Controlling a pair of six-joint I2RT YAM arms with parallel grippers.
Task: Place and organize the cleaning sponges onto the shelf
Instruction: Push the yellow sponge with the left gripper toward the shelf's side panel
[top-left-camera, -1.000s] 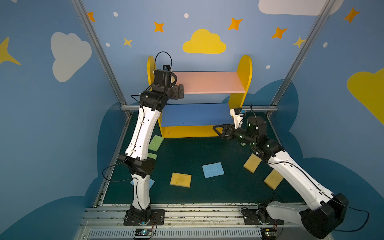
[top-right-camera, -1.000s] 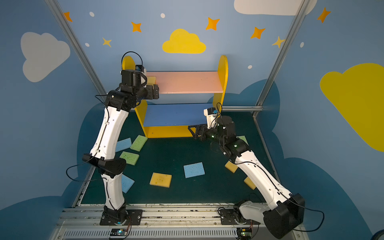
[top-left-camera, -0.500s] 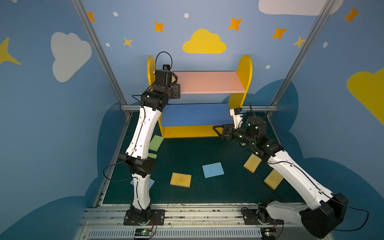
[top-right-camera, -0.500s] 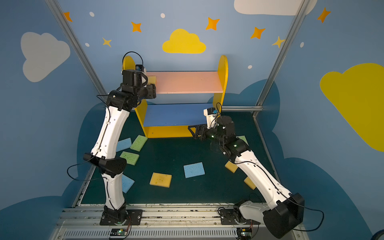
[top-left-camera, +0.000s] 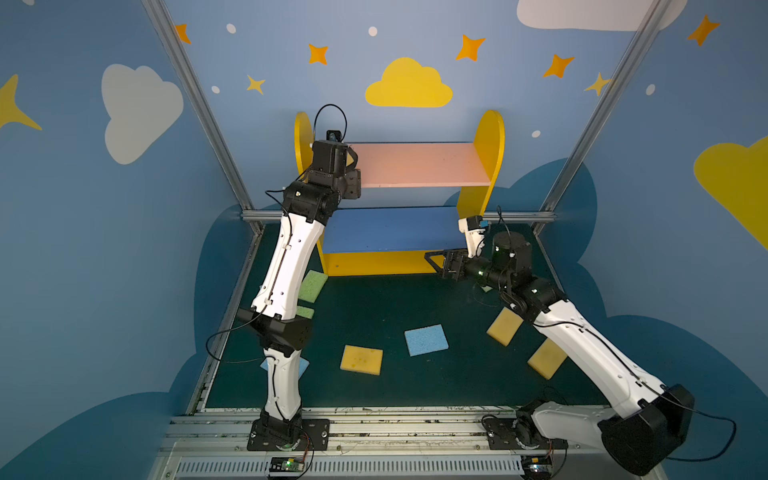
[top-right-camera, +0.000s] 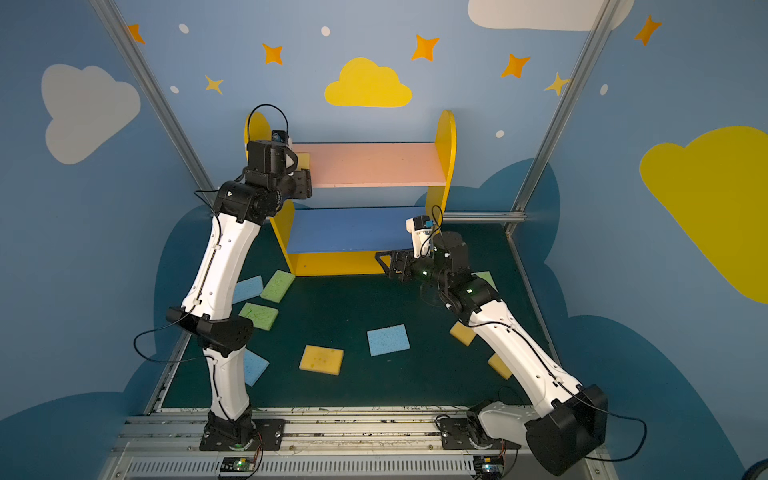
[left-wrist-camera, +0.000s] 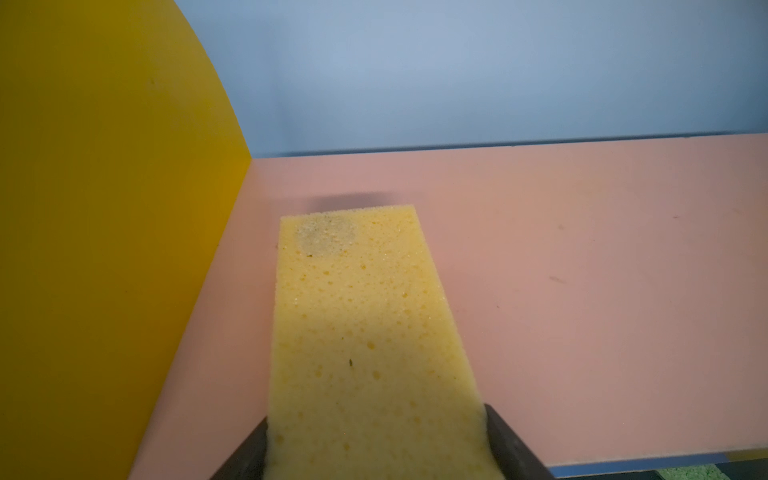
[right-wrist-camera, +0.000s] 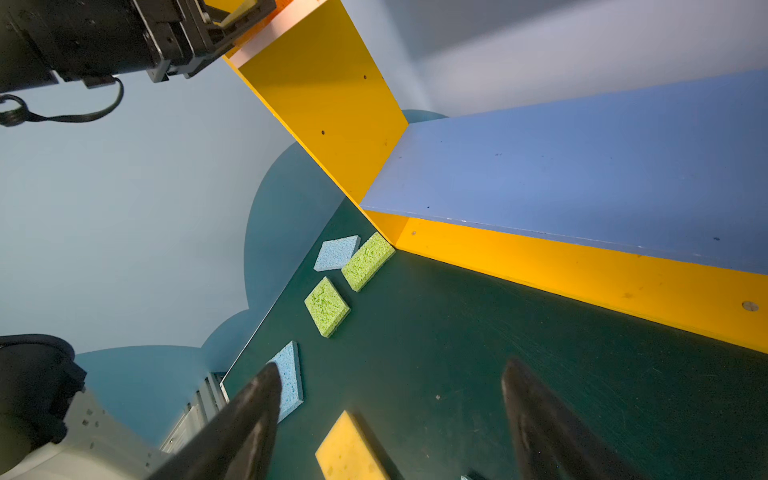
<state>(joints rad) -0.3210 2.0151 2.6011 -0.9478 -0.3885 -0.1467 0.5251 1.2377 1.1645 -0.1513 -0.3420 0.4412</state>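
Against the back wall, on a green mat (top-left-camera: 374, 299), stands the shelf (top-left-camera: 490, 137), with its pink board (top-left-camera: 419, 164) above its blue board (top-left-camera: 386, 228). The left arm (top-left-camera: 286, 266) rises to the pink board's left end. The right arm (top-left-camera: 582, 340) reaches toward the shelf's right front corner.

The left claw (left-wrist-camera: 374, 415) is clamped on a yellow sponge (left-wrist-camera: 357, 316). In the left wrist view a finger (left-wrist-camera: 511, 449) presses each long side at the sponge's near end. That sponge stretches lengthwise over the pink board, near the side panel (left-wrist-camera: 104, 208); whether it lies fully flat I cannot tell. The right claw (top-left-camera: 432, 259) hangs wide open and empty well above the mat, in front of the shelf's base.

Other sponges lie flat on the mat:
- A green sponge (top-right-camera: 277, 285) sits at the shelf's left front corner.
- A blue sponge (top-right-camera: 247, 289) lies just beside it, and another green (top-right-camera: 258, 316) is near both.
- A low blue (top-right-camera: 254, 368) shows from behind the left arm.
- A mid yellow (top-right-camera: 321, 359) and a mid blue (top-right-camera: 388, 339) lie apart at mid-mat.
- A near yellow (top-right-camera: 462, 333) and a far yellow (top-right-camera: 498, 365) show partly under the right arm.
- A green edge (top-right-camera: 484, 277) shows behind the right arm's wrist.
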